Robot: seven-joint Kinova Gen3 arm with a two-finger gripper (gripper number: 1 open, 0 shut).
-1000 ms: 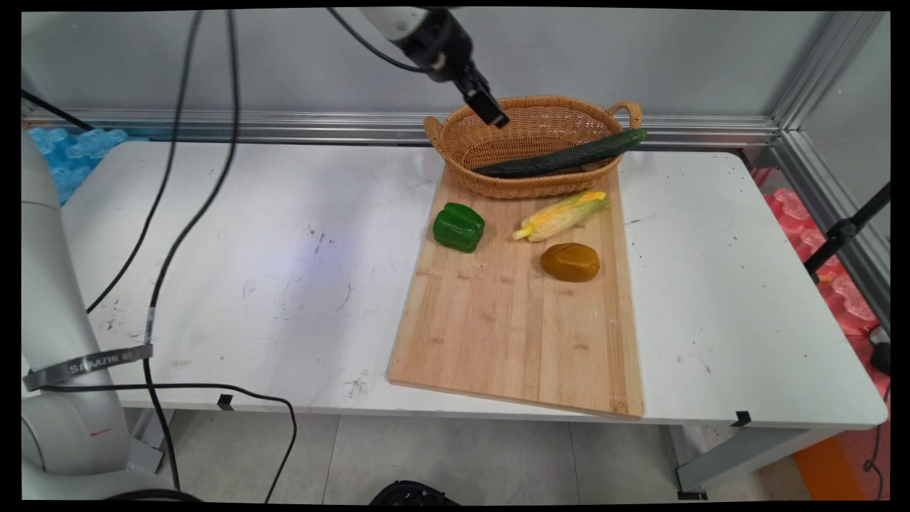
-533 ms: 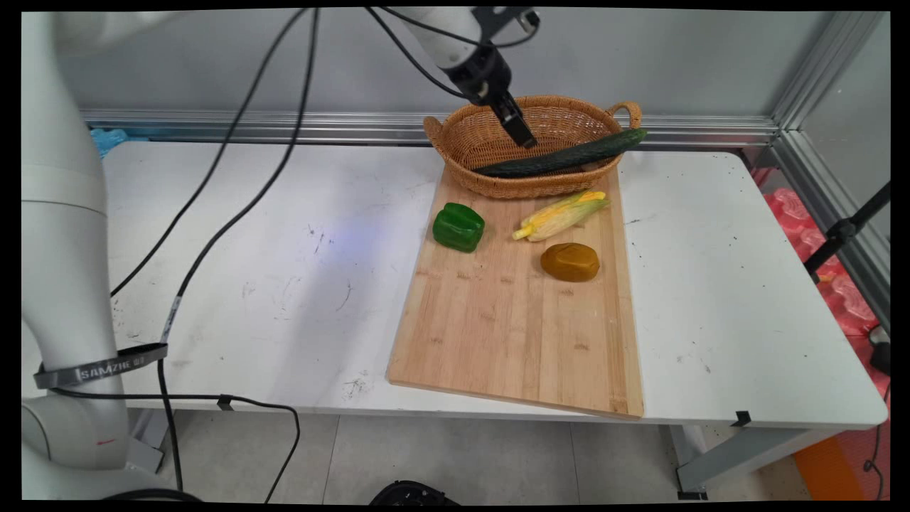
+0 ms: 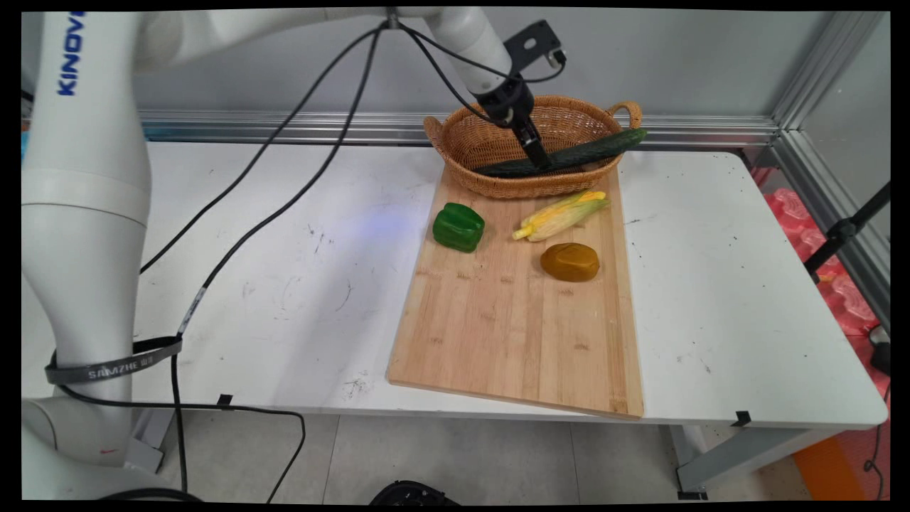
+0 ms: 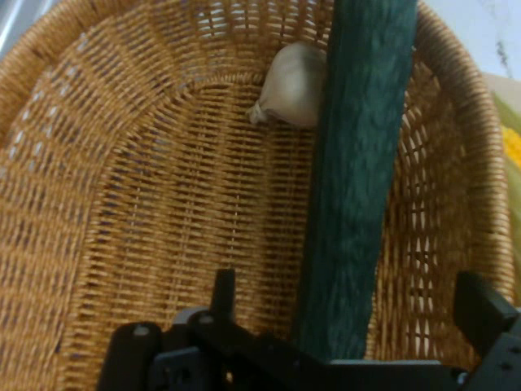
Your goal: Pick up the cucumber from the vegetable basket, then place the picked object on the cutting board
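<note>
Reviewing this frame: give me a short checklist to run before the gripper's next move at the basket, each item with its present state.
1. Gripper open, fingers either side of the cucumber: ok.
2. Fingers touching the cucumber: cannot tell.
3. Cucumber fully inside the basket: not ok, one end sticks out over the rim.
4. Garlic clear of the fingers: ok, at the basket's far end.
5. Pepper, corn and potato out of the way on the cutting board: ok.

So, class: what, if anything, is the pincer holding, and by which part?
Nothing is held yet. The open pincer straddles the cucumber near the end lying inside the basket, its fingers apart.
</note>
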